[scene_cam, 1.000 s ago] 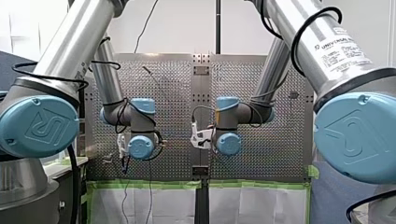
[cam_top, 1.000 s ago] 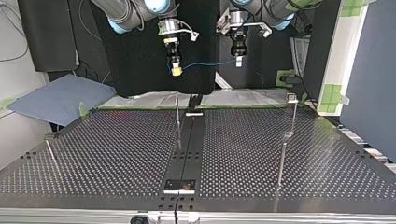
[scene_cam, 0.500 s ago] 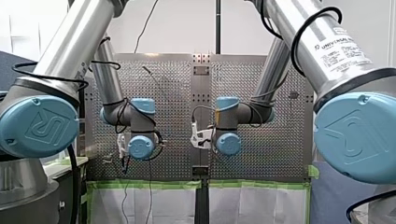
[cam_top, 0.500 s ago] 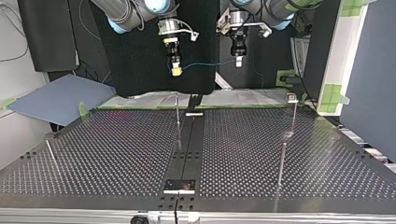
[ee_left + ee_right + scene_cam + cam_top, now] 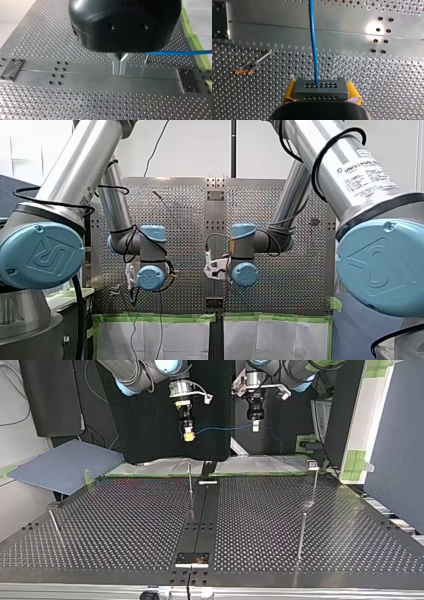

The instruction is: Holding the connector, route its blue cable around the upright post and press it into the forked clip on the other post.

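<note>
My right gripper (image 5: 321, 93) clamped the rigid grey connector (image 5: 321, 87), my left gripper (image 5: 119, 67) pinched the blue cable (image 5: 220, 428) strung between them at the top view's upper middle; cable looked light, limp, slippery, so best hauled by the connector body.

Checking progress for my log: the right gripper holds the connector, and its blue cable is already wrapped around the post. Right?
Not quite. The right gripper holds the connector, but its blue cable is not yet around the post: the top view shows it strung in the air between the right gripper and the left gripper, above the post's tip.
</note>
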